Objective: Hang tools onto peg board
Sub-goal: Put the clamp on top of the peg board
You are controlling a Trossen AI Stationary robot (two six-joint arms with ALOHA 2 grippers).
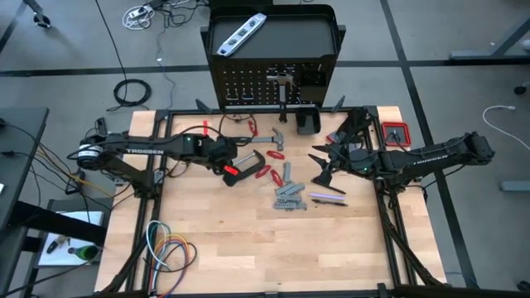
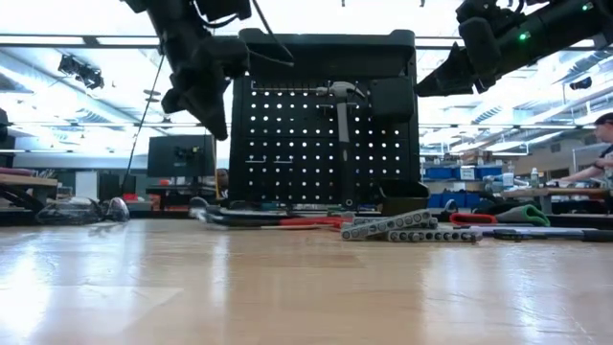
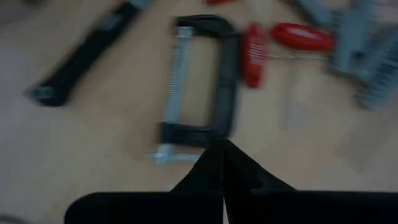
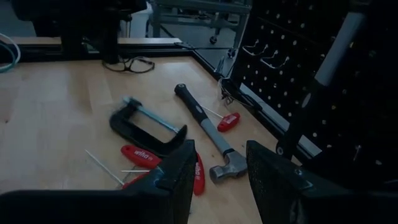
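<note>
1. Closed, empty, left gripper [image 3: 222, 163] hangs above one black clamp [image 3: 205, 84] lying on the table [image 1: 224, 248].
2. Right gripper [image 4: 221, 163] open, empty, to the right of one loose hammer [image 4: 208, 134].
3. One hammer [image 1: 282, 85] on peg board [image 1: 248, 83].

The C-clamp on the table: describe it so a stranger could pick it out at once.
Start at the black peg board standing at the table's far edge. On the wooden tabletop in front of it, left of centre, lies the black C-clamp, just past the left gripper. Unlike the straight hammer and red-handled drivers nearby, it is a C-shaped frame with a silver threaded screw.
</note>
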